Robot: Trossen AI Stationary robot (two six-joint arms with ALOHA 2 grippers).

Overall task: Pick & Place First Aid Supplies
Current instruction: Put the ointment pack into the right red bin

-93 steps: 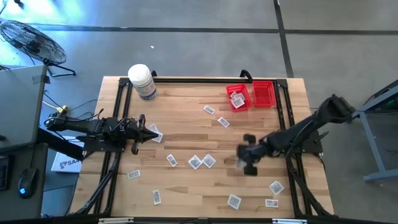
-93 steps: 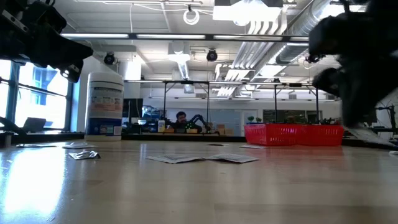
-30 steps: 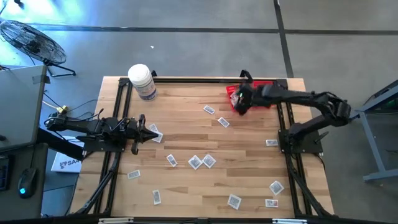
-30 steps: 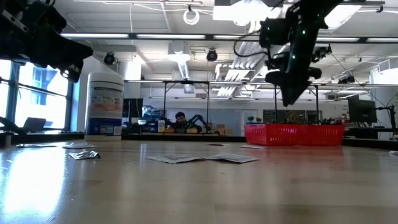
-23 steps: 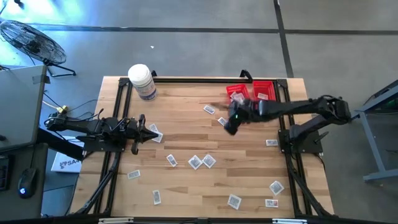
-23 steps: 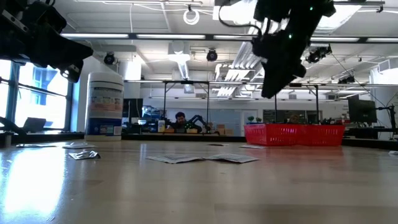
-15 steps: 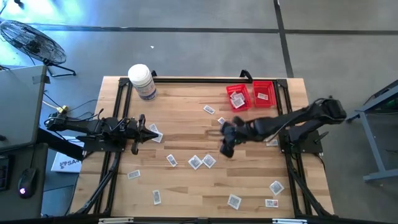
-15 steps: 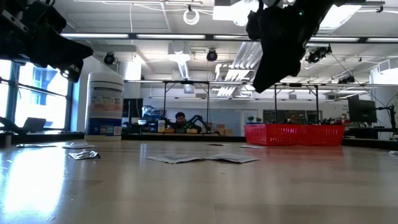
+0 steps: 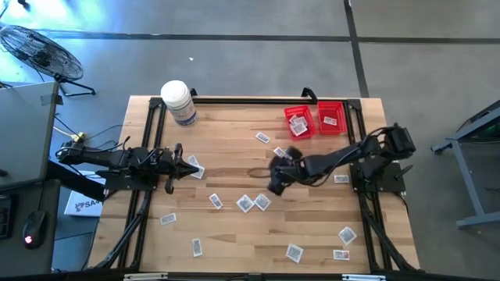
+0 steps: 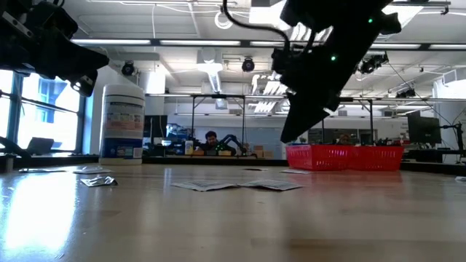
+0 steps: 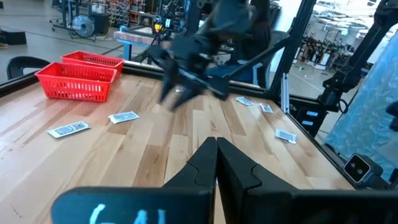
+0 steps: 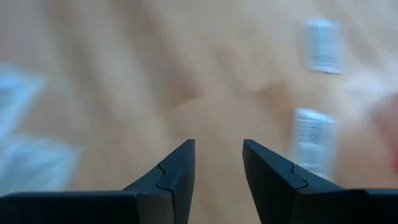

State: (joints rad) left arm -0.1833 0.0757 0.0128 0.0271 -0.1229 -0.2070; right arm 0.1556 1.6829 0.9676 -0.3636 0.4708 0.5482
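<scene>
White packets (image 9: 254,203) lie on the wood just ahead of my right gripper (image 9: 275,185), whose fingers (image 12: 177,171) stand apart with nothing between them. I judge this the reach for another pick: next I descend and straddle one. My left gripper (image 9: 190,165) waits, pinched shut, empty.
</scene>
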